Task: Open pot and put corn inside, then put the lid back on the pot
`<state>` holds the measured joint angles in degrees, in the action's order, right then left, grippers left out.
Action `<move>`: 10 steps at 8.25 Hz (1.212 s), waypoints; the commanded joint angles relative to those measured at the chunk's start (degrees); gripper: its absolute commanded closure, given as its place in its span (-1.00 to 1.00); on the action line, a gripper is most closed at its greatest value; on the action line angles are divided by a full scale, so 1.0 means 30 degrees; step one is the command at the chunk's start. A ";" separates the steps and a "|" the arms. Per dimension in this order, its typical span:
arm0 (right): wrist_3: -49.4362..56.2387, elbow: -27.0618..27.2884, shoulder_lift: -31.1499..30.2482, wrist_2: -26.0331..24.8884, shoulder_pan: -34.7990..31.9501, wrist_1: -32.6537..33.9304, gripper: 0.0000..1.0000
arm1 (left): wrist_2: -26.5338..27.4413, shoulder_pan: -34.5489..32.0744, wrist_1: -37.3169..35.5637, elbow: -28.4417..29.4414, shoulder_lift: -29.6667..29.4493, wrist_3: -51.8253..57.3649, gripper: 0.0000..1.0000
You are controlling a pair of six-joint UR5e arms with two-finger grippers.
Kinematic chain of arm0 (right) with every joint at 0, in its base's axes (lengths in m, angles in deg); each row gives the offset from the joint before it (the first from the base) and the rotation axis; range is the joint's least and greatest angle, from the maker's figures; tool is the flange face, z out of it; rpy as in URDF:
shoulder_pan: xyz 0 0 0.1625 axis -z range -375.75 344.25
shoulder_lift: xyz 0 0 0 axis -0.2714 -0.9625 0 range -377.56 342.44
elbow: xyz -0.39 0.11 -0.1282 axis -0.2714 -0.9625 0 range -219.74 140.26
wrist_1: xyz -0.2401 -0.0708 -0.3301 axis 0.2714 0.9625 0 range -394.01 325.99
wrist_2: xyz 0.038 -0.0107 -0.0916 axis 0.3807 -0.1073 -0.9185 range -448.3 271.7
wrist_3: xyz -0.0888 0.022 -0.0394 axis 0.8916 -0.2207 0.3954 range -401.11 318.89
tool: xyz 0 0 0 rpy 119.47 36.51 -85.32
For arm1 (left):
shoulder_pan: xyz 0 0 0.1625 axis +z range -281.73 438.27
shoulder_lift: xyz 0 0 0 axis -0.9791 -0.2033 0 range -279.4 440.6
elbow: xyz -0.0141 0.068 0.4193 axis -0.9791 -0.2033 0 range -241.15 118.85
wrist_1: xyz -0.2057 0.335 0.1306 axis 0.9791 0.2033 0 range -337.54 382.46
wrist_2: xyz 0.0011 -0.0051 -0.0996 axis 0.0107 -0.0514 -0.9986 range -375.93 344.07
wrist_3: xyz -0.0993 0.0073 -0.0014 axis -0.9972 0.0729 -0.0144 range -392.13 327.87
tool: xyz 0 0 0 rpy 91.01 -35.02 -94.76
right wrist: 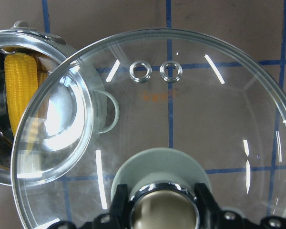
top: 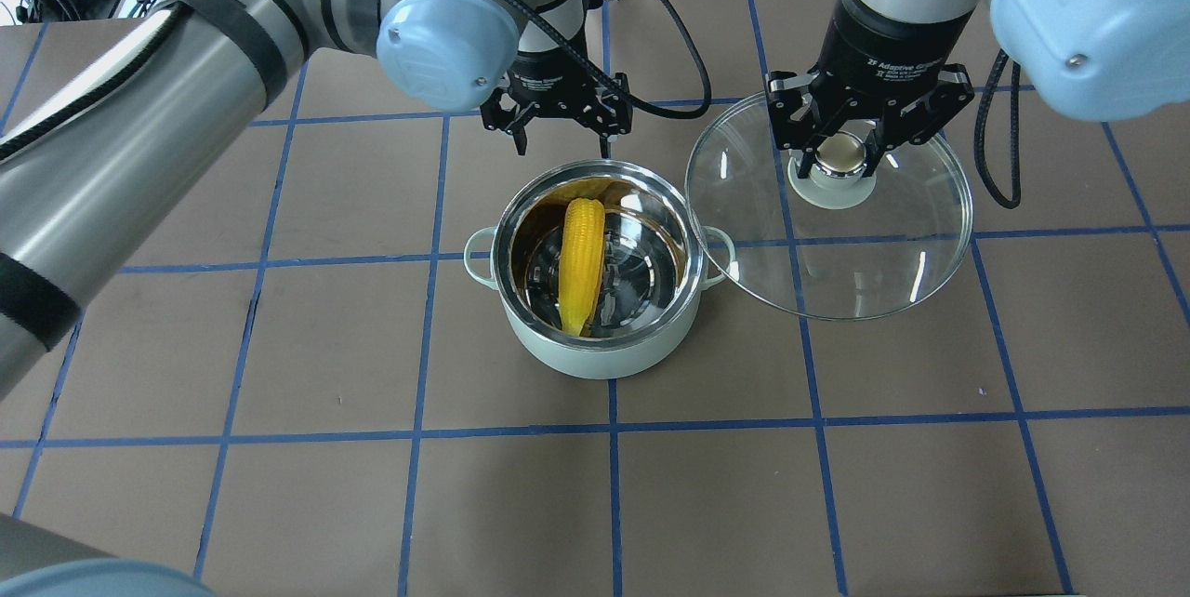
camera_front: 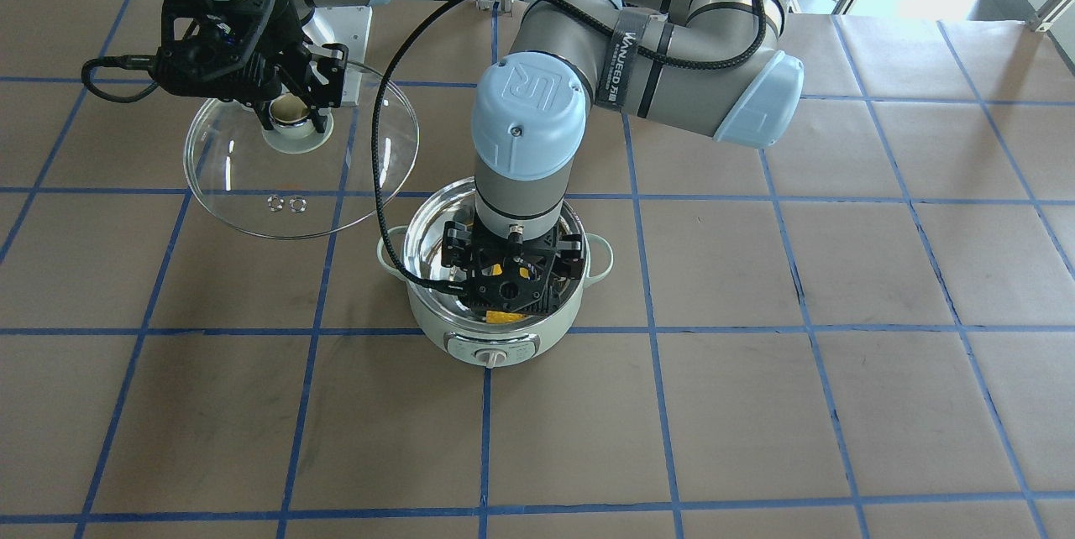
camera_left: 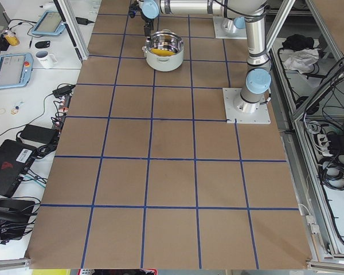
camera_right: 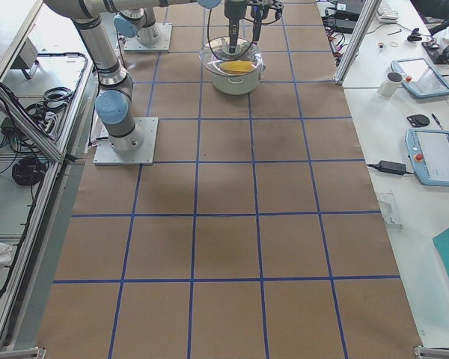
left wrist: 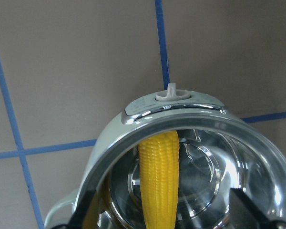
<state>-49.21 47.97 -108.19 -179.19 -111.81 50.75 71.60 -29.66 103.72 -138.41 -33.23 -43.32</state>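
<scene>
The mint-green pot (top: 595,351) stands open at the table's middle, its white control knob (camera_front: 497,358) facing away from me. The yellow corn (top: 583,253) lies inside on the steel bottom; it also shows in the left wrist view (left wrist: 159,176). My left gripper (top: 561,147) is open and empty, just above the pot's rim on my side. My right gripper (top: 841,155) is shut on the beige knob of the glass lid (top: 865,253). It holds the lid in the air beside the pot, with the lid's edge over the pot's right handle. The lid fills the right wrist view (right wrist: 205,119).
The table is covered in brown paper with a blue tape grid (top: 614,434). The right arm's base plate (camera_front: 353,27) is behind the lid. Side desks with tablets (camera_right: 434,157) and a mug stand beyond the table's far edge.
</scene>
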 commanded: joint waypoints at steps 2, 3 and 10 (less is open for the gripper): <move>-0.0285 -0.0029 0.0208 0.0176 -0.0029 0.0134 1.00 | -0.0114 0.3798 0.1328 0.0031 0.2050 0.4076 -0.92; -0.0752 -0.0145 0.0963 0.0295 -0.0493 0.1411 1.00 | -0.0084 0.4476 0.1768 0.0002 0.2635 0.4286 -0.94; -0.5356 -0.0909 0.6420 0.0237 -0.5947 0.7078 1.00 | 0.1849 0.6035 0.2563 -0.0028 0.4663 0.5753 -1.00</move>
<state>-64.38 45.08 -90.23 -178.44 -128.20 70.87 76.73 -12.21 111.26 -138.43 -19.47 -26.11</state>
